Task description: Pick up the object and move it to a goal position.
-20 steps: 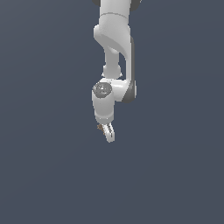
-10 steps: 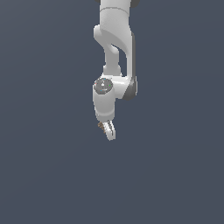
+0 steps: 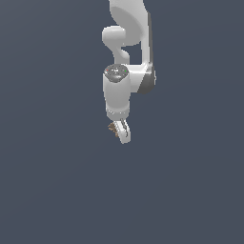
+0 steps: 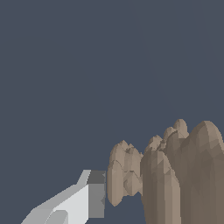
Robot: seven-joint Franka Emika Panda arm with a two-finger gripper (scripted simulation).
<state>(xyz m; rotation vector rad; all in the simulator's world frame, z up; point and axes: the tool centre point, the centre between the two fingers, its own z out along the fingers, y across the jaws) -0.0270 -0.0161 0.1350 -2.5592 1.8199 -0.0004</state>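
Observation:
The white arm hangs down in the middle of the exterior view, and my gripper (image 3: 120, 132) is shut on the object (image 3: 114, 128), a tiny brown ridged lump that peeks out on the exterior view's left side of the fingers. In the wrist view the object (image 4: 170, 175) fills one corner as a cluster of brown rounded lobes, with one white finger and its grey pad (image 4: 96, 194) pressed against its side. The other finger is out of that picture.
Only a plain dark grey-blue ground shows around the arm in both views. No other object, container or edge is in sight.
The arm has turned slightly and the gripper with the object has shifted a little; the grip is unchanged.

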